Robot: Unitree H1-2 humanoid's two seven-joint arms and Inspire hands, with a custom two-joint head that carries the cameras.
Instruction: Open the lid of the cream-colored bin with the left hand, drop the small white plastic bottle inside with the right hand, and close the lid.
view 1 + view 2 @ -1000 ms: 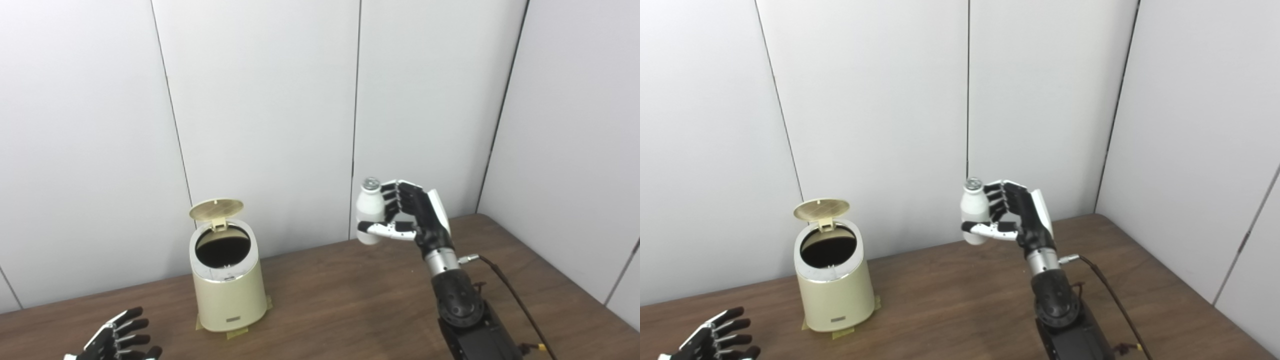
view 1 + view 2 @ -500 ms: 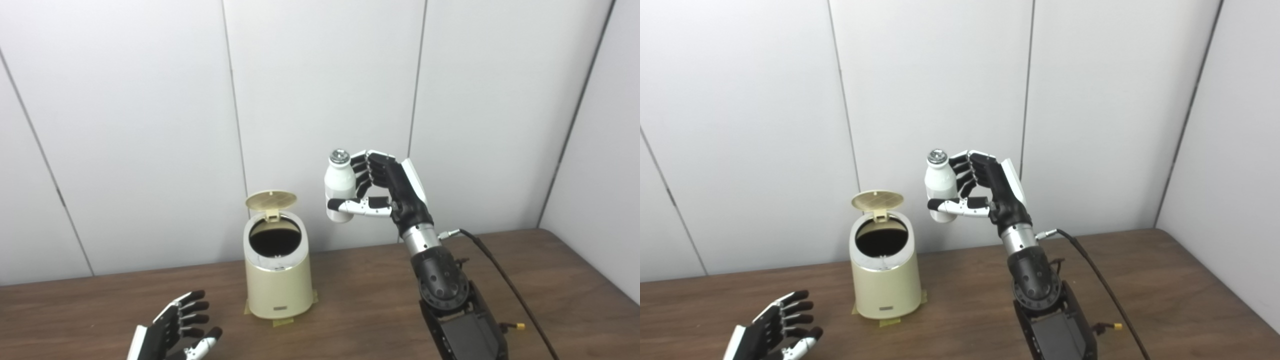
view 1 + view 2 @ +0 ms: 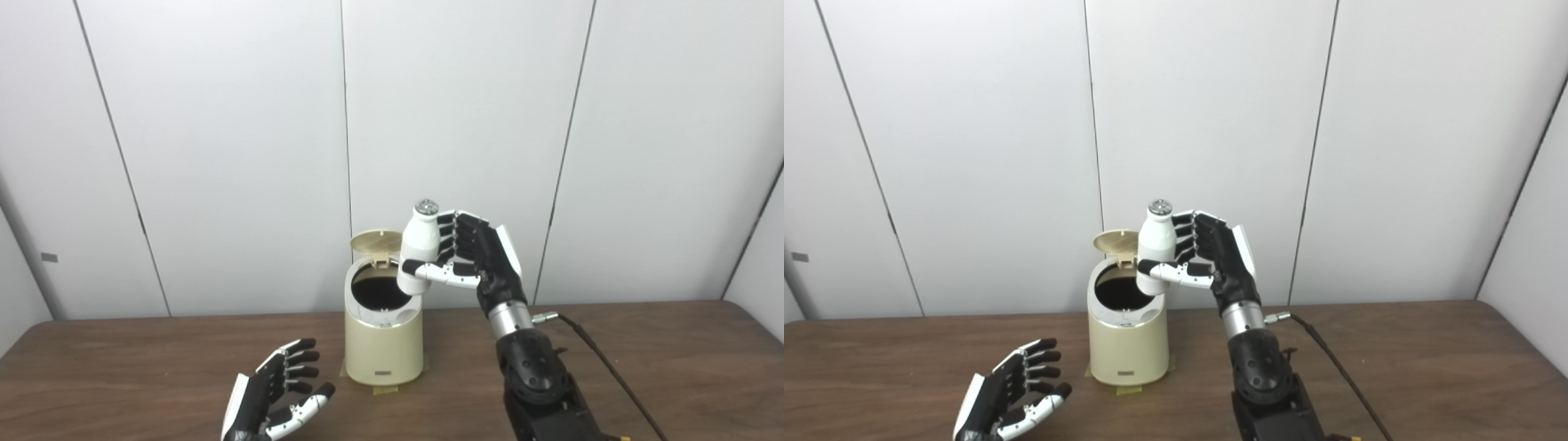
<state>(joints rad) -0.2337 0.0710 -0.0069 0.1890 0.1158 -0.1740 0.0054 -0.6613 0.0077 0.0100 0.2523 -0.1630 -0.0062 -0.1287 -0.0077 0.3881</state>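
Already the lid (image 3: 375, 239) of the cream-colored bin (image 3: 384, 346), near the tabletop's (image 3: 674, 361) rear edge, was raised. The small white plastic bottle (image 3: 419, 248) was pinched upright by the right hand (image 3: 474, 257) at the opening's right rim. The left hand (image 3: 275, 395) was spread, empty. The bottle should be centred before release.

text: none legible | bin (image 3: 383, 349): small dark plate is showing low on front wall, lettering too small to read | bottle (image 3: 418, 248): is showing no readable label | wall: no signs
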